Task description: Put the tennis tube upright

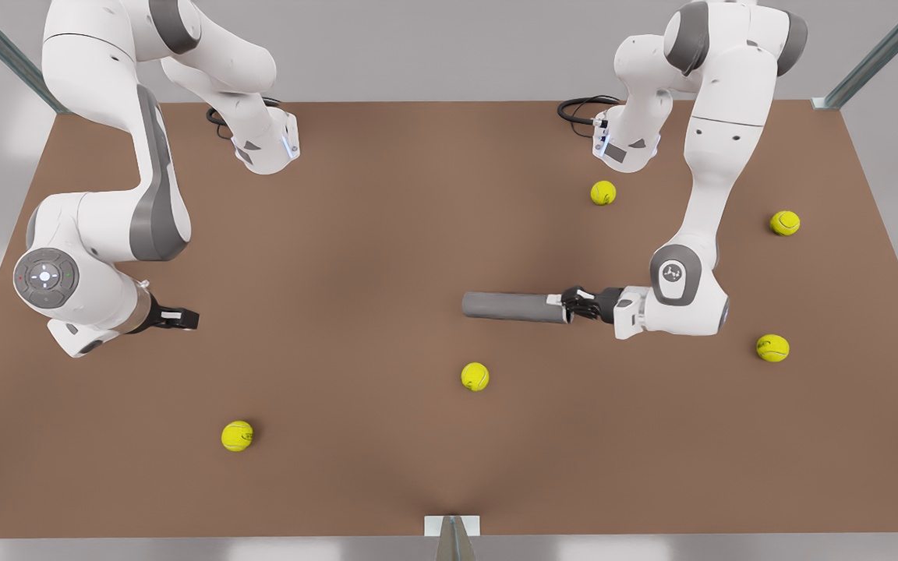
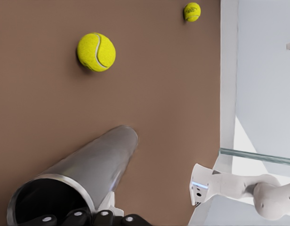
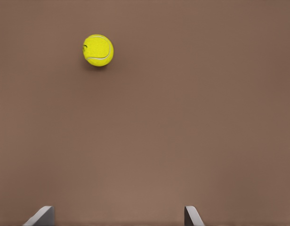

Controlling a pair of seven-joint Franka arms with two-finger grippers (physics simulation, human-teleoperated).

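The tennis tube point(image 1: 511, 306) is a grey metallic cylinder held at a tilt over the brown table point(image 1: 355, 257), right of centre in the front view. Its hollow end point(image 2: 46, 202) faces my left gripper point(image 1: 570, 305), which comes in from the front view's right. That gripper point(image 2: 95, 213) is shut on the tube's rim, with one finger inside the opening and one outside. My right gripper point(image 1: 184, 318) waits low at the front view's left, far from the tube. Its fingertips point(image 3: 41, 216) stand wide apart in the right wrist view, open over bare table.
Several yellow-green tennis balls lie scattered: one point(image 1: 475, 376) just in front of the tube, one point(image 1: 237, 435) near the front left, one point(image 1: 603, 192) behind the tube, two point(image 1: 785, 223) point(image 1: 772, 347) at the right. Both arm bases stand at the back edge.
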